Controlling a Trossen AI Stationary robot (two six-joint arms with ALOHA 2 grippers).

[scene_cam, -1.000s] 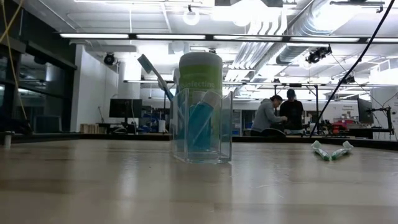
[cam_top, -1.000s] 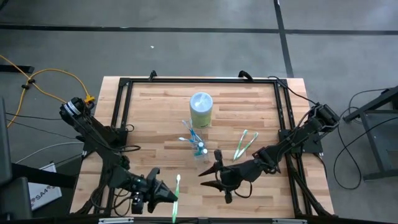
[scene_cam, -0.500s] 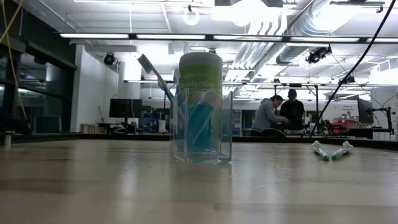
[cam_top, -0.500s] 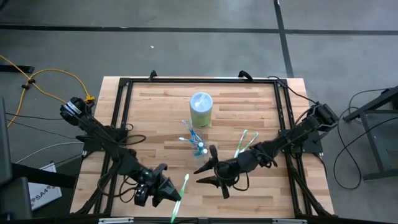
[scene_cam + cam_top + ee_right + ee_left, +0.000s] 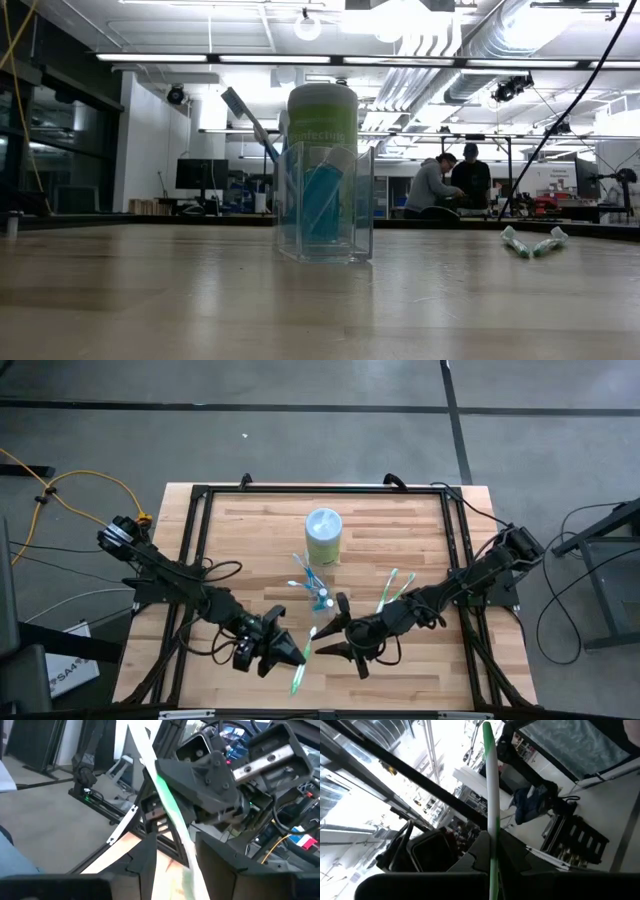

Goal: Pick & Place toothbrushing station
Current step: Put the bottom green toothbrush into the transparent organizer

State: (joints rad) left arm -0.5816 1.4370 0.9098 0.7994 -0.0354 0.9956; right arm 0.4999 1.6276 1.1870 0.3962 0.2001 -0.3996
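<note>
Two pincers (image 5: 293,656) (image 5: 333,638), one toothbrush (image 5: 303,660).

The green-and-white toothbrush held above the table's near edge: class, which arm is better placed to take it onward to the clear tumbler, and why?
Probably the right. Its open end effector brackets the green-and-white toothbrush gripped by the left end effector, and sits nearer the clear tumbler.

**An open robotics lab**

You're in a big lab hall: exposed silver ceiling ducts (image 5: 450,60), long strip lights (image 5: 200,58), two people (image 5: 448,185) at cluttered benches behind your pale wooden worktop (image 5: 260,530), grey concrete floor (image 5: 300,440), trailing yellow cable (image 5: 70,485).
</note>
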